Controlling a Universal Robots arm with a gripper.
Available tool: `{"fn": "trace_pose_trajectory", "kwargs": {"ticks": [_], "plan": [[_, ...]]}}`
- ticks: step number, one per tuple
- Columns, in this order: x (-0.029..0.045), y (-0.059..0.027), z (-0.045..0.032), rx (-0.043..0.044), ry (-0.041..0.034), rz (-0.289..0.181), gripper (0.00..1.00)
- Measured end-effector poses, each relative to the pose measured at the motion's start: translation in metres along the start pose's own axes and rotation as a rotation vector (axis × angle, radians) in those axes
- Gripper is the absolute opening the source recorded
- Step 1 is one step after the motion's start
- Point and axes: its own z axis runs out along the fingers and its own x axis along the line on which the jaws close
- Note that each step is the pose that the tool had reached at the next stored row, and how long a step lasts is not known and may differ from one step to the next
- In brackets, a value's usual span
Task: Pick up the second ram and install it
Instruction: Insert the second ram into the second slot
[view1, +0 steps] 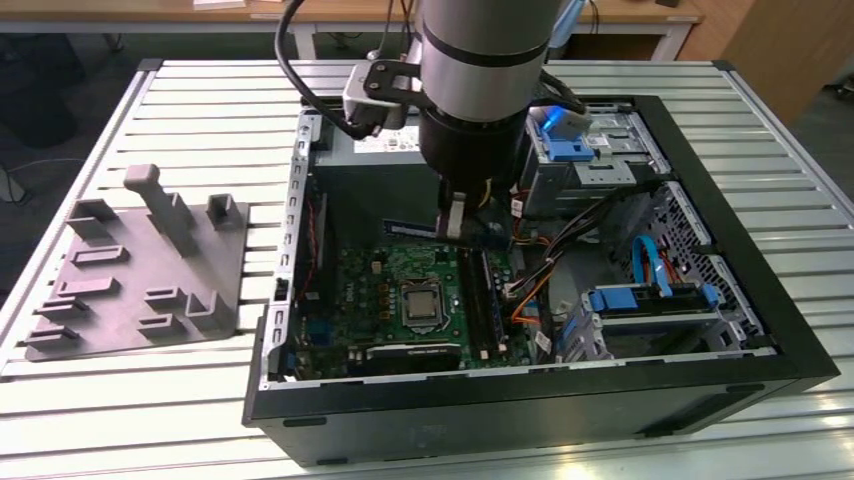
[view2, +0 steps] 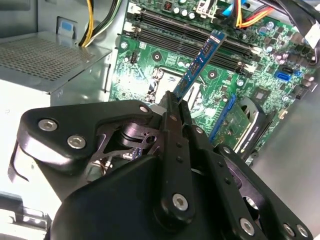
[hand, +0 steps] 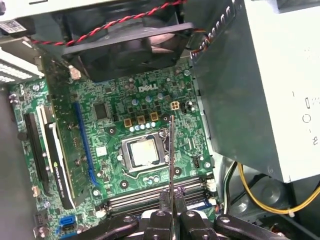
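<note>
The end effector (view2: 173, 101) is inside the open computer case (view1: 534, 425), its fingers clamped around the middle of the second ram (view2: 198, 65). The stick juts out past the fingertips and hangs above the green motherboard (view2: 145, 86), clear of the board. The first wrist view shows it edge-on as a thin line over the area beside the CPU socket (hand: 142, 152). The long black memory slots (view2: 200, 42) lie just beyond it, near the power supply housing (hand: 260, 90). The stick appears to sit at an angle to them and not along them.

Doing this step well seems to depend on alignment. The stick's long edge should lie parallel to the chosen slot and centred over it, with the notch matched and both ends level. Pressure should then be straight and even, because a tilted entry could bind or stress the board. The nearby cables (view2: 240, 15) need to stay clear.

The grey holder tray (view1: 134, 275) sits on the slatted surface (view1: 134, 410) outside the case.
</note>
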Motion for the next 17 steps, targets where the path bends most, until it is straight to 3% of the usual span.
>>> {"fn": "trace_pose_trajectory", "kwargs": {"ticks": [17], "plan": [[0.0013, -0.0004, 0.0011, 0.0056, 0.0019, 0.066, 0.14]]}}
